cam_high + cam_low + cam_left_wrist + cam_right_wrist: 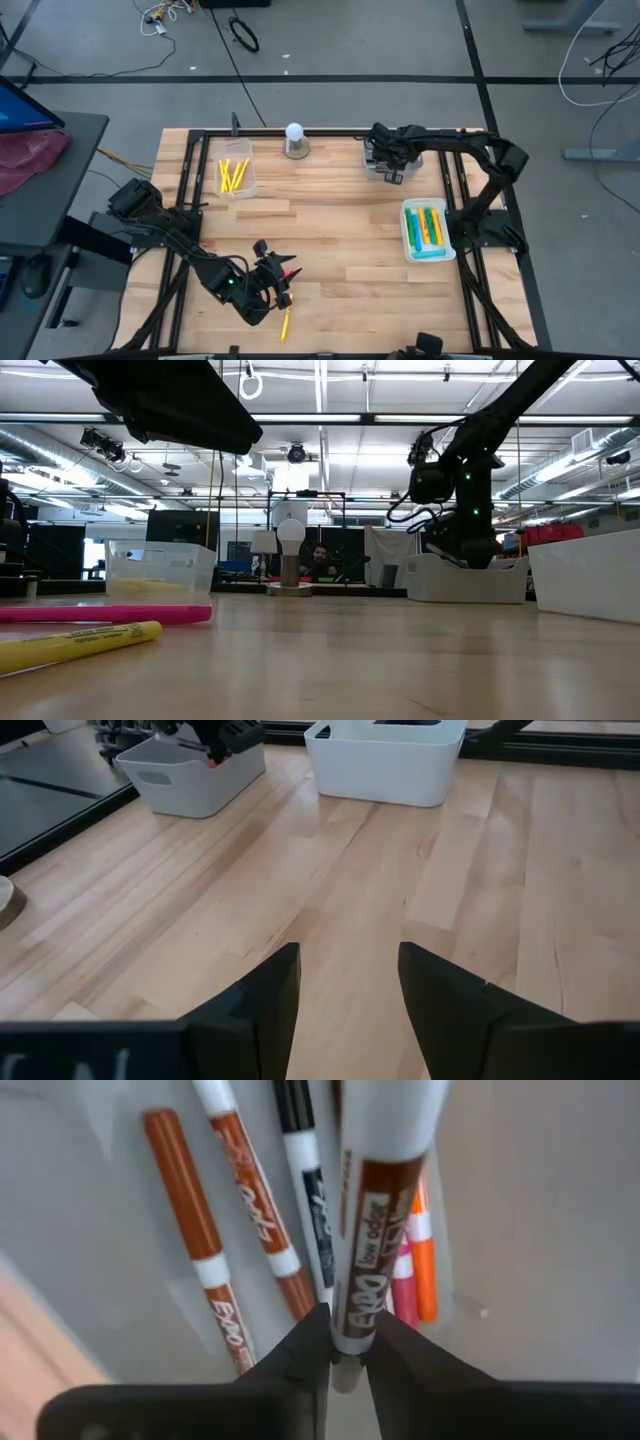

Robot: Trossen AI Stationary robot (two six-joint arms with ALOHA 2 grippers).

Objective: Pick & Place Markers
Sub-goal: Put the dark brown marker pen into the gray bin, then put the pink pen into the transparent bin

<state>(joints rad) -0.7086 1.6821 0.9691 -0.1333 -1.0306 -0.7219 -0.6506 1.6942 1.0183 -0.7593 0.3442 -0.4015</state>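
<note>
Markers: a brown one (385, 1230), light, stiff and probably slick, is pinched near its end by the right gripper (345, 1342) above a grey bin (385, 160); left gripper (348, 982) spread, empty.

This is a big robot lab or workshop, not a home. The low view shows a wide hall with bare pipes (60, 445) and long strip lights (300, 418) on the ceiling, more metal frames and benches far back, and a person (320, 559) sitting behind the wooden worktop (400, 660). From above, the worktop sits in a black metal frame (200, 132) on a grey floor marked with black tape lines (300, 78), with loose cables (243, 34) lying about and a desk (60, 170) with a screen beside it.
</note>
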